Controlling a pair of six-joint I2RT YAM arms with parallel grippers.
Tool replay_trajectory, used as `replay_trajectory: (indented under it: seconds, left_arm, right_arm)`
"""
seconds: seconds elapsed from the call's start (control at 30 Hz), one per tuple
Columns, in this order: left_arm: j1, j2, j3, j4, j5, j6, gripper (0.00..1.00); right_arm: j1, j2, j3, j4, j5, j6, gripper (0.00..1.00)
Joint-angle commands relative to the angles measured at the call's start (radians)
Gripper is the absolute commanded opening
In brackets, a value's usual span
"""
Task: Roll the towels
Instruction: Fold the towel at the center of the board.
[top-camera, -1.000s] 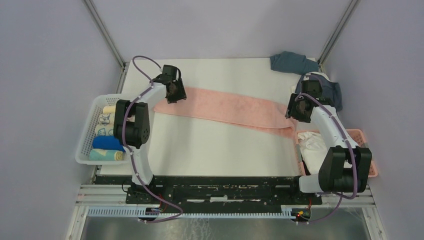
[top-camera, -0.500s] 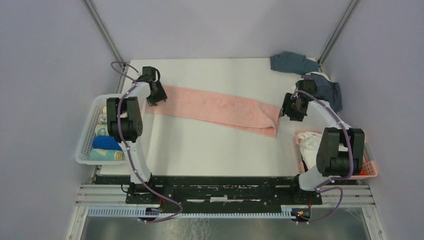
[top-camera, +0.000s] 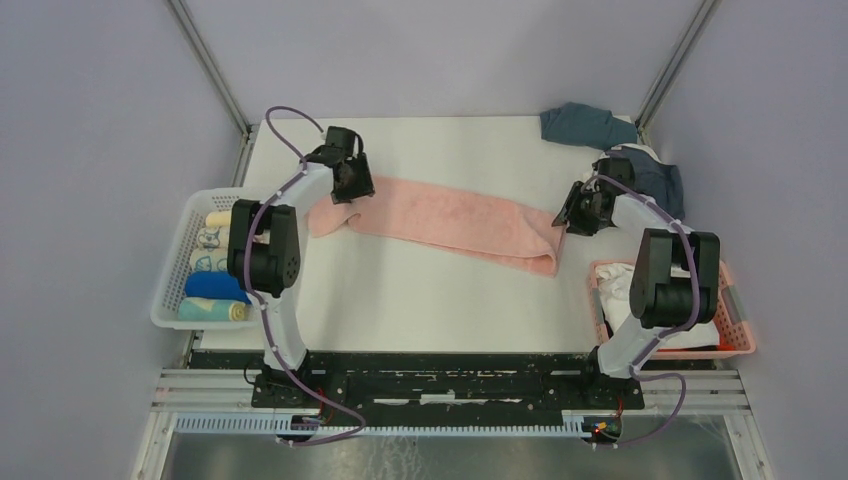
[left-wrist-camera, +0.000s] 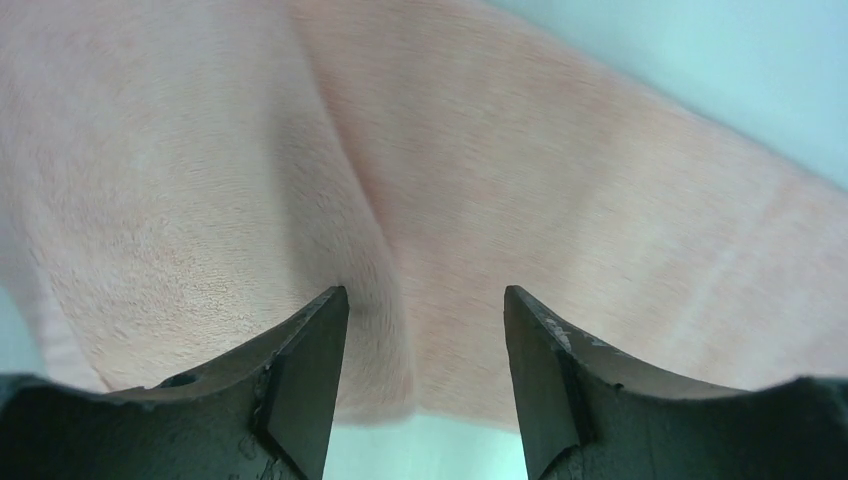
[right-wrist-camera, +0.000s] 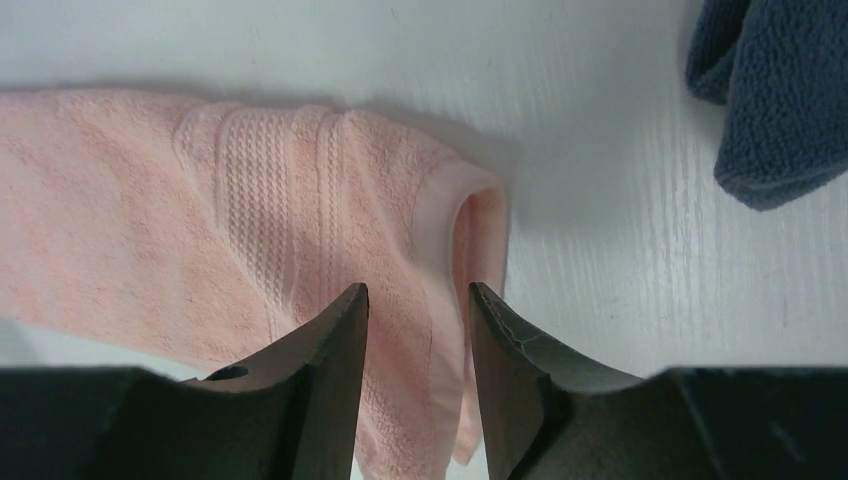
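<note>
A long pink towel (top-camera: 450, 222) lies slanted across the white table. Its left end is bunched up and its right end is folded over. My left gripper (top-camera: 352, 190) hangs over the bunched left end. In the left wrist view the gripper (left-wrist-camera: 425, 292) is open, with a raised fold of the towel (left-wrist-camera: 500, 150) below the gap. My right gripper (top-camera: 572, 215) is at the folded right end. In the right wrist view its jaws (right-wrist-camera: 418, 287) stand apart, narrower, with the hem of the towel (right-wrist-camera: 150, 200) between them.
A slate blue towel (top-camera: 585, 122) and a navy towel (top-camera: 660, 185) lie crumpled at the back right; the navy towel (right-wrist-camera: 770, 90) is close to my right gripper. A white basket (top-camera: 170, 270) holds several rolled towels at the left. A pink basket (top-camera: 735, 320) holds a white towel (top-camera: 625, 285).
The pink towel slid left, off the pink basket. My left gripper went left, then came back right, bunching the towel's left end. The right jaws have narrowed around the folded end.
</note>
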Motion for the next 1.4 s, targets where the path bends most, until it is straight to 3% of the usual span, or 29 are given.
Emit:
replay_trajectory:
  seconds: [0.0, 0.33, 0.57, 0.73, 1.07, 1.27, 1.37]
  left_arm:
    - [-0.091, -0.092, 0.024, 0.001, 0.028, 0.051, 0.66]
    - [-0.149, -0.039, 0.033, -0.022, -0.023, 0.070, 0.68]
    - [-0.184, -0.016, 0.063, 0.028, 0.094, 0.056, 0.72]
    - [-0.215, 0.044, 0.053, 0.036, 0.099, 0.056, 0.72]
    - [-0.214, 0.106, -0.012, 0.003, -0.025, 0.104, 0.70]
    - [-0.213, 0.108, -0.020, -0.005, -0.041, 0.119, 0.70]
    - [-0.212, 0.102, -0.012, -0.003, -0.018, 0.119, 0.70]
  right_arm:
    - [-0.020, 0.030, 0.060, 0.075, -0.035, 0.028, 0.49]
    - [-0.031, 0.066, 0.055, 0.091, -0.051, 0.034, 0.48]
    - [-0.033, 0.100, 0.058, 0.118, -0.077, 0.051, 0.42]
    - [-0.036, 0.116, 0.068, 0.117, -0.083, 0.053, 0.33]
    - [-0.109, 0.162, 0.156, 0.082, -0.105, 0.057, 0.11]
    - [-0.116, 0.196, 0.198, 0.045, -0.156, 0.062, 0.15]
    - [-0.116, 0.187, 0.201, 0.012, -0.180, 0.061, 0.33]
